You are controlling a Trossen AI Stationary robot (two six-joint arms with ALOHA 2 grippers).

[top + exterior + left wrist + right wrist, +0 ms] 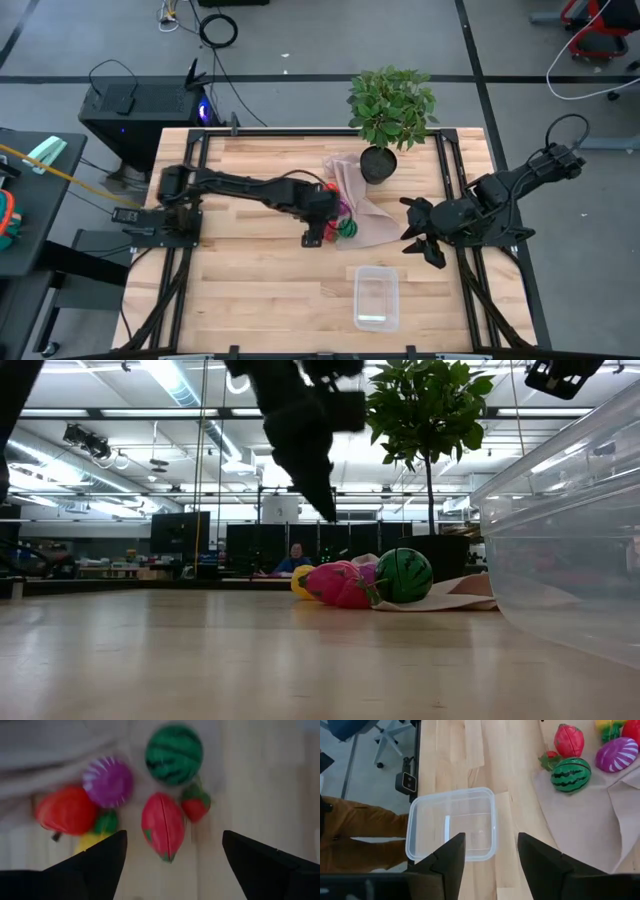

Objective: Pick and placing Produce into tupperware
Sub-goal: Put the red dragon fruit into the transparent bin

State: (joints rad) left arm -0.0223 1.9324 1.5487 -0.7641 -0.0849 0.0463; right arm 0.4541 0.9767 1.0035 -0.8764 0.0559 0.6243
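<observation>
The produce lies in a small heap at the left edge of a beige cloth (365, 205). It holds a striped green ball (174, 754), a purple-magenta one (107, 781), a red one (66, 810), a yellow one (90, 842), a pink-red oval one (163, 826) and a small red one (196, 804). My left gripper (175, 857) is open, hovering above the heap (340, 582), its fingers apart on either side of the pink-red one. The clear tupperware (376, 297) stands empty near the table's near edge. My right gripper (487, 855) is open and empty, above and to the right of the tupperware (452, 824).
A potted leafy plant (390, 110) stands at the far edge, behind the cloth. Bare wood lies left of the heap and around the tupperware. A person's brown trouser legs show beyond the table's near edge. Another person (295, 557) sits far off in the room.
</observation>
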